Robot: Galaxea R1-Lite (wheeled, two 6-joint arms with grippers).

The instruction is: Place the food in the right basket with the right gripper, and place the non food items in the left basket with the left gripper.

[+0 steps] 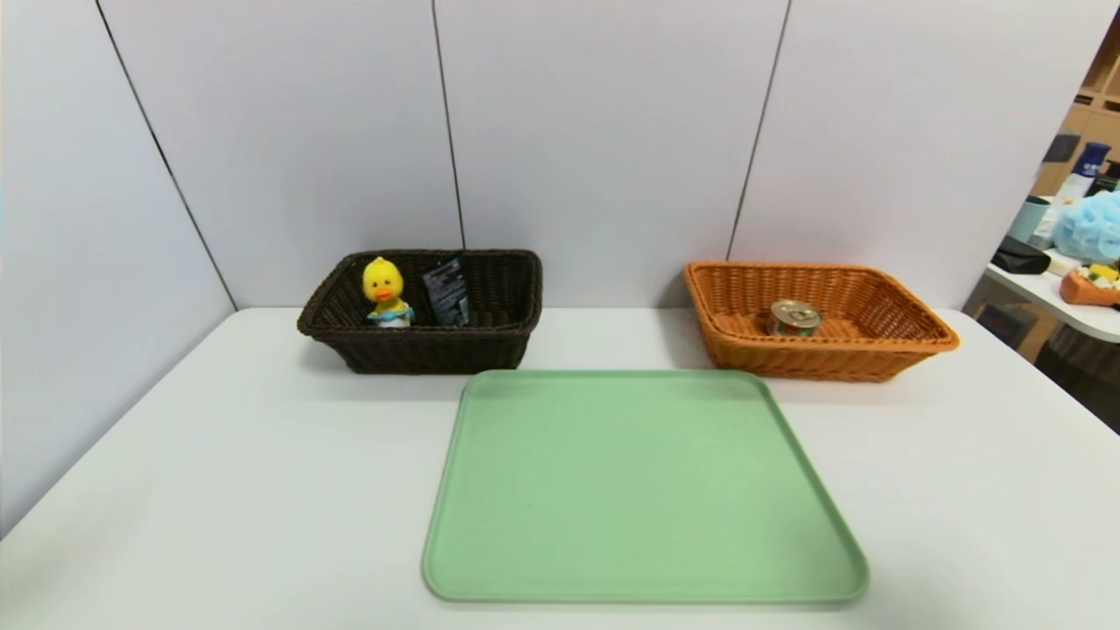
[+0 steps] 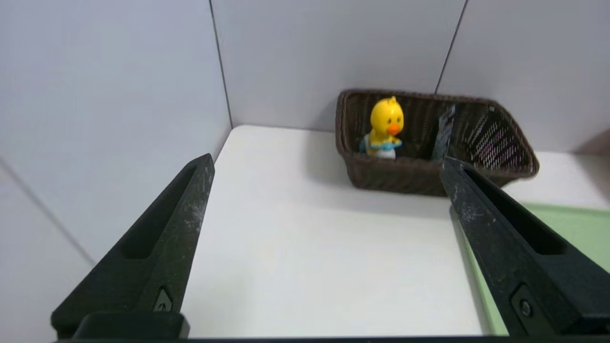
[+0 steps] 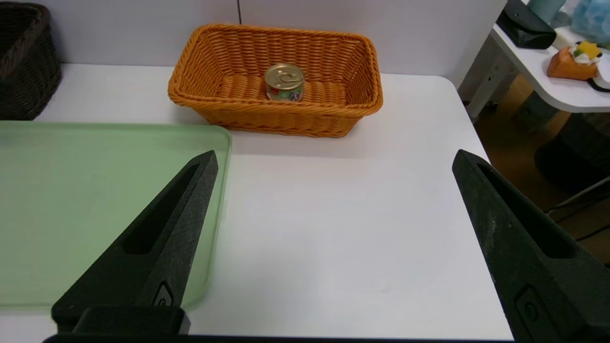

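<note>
— two baskets look done, i think. is the green tray [image 1: 643, 490] bare?
— yes. duck [image 1: 385, 290] and dark packet [image 1: 446, 290] sit in my left basket [image 1: 420, 350]; the can [image 1: 794, 317] is food, so right basket [image 1: 822, 359].
— grippers?
— left gripper [image 2: 324, 164] and right gripper [image 3: 333, 159] hang back, jaws spread wide, holding nothing.

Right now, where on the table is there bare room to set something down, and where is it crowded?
The green tray holds nothing. Bare white table runs on both sides of it and between the two baskets. The orange basket has room around its single can. The dark basket is crowded at its left end with the duck toy and dark packet.
</note>
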